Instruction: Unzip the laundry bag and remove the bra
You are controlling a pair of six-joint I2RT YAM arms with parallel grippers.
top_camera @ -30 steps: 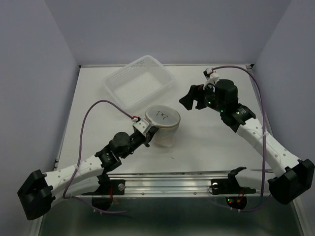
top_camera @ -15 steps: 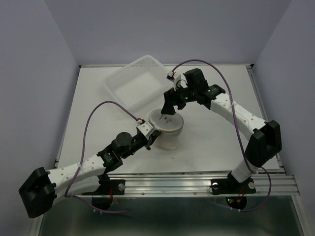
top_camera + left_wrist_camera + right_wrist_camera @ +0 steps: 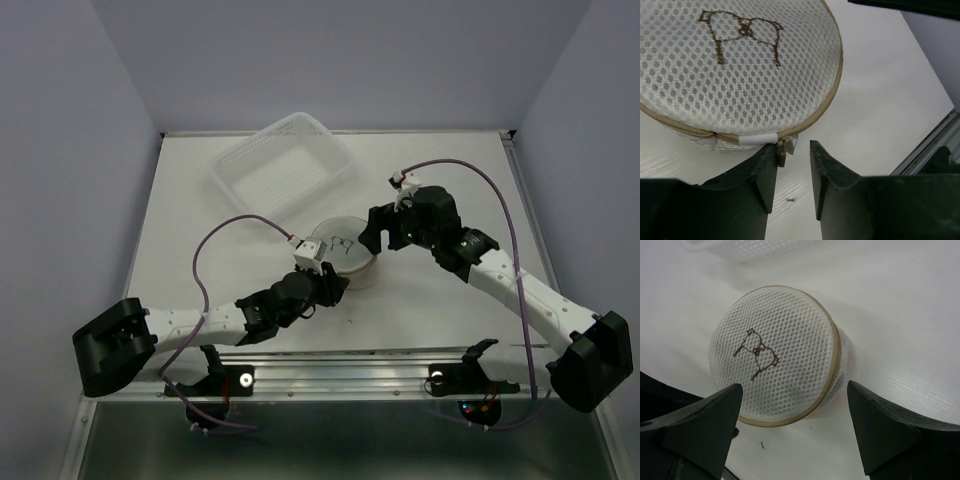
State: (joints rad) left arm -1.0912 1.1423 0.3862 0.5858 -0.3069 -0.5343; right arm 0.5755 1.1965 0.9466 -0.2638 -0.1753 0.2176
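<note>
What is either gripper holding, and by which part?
Nothing. The left gripper is open, with the zipper pull of the laundry bag between its fingers, unclamped. The right gripper is open above it.

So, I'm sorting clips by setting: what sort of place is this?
Probably a robotics lab test cell: plain lilac walls box in a white tabletop, two black-and-white robot arms sit on a metal rail, and a round white mesh laundry bag lies beside a white plastic basket.

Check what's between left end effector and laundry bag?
Left wrist view: only the zipper pull, hanging off the laundry bag rim between the fingers of the open left end effector.
</note>
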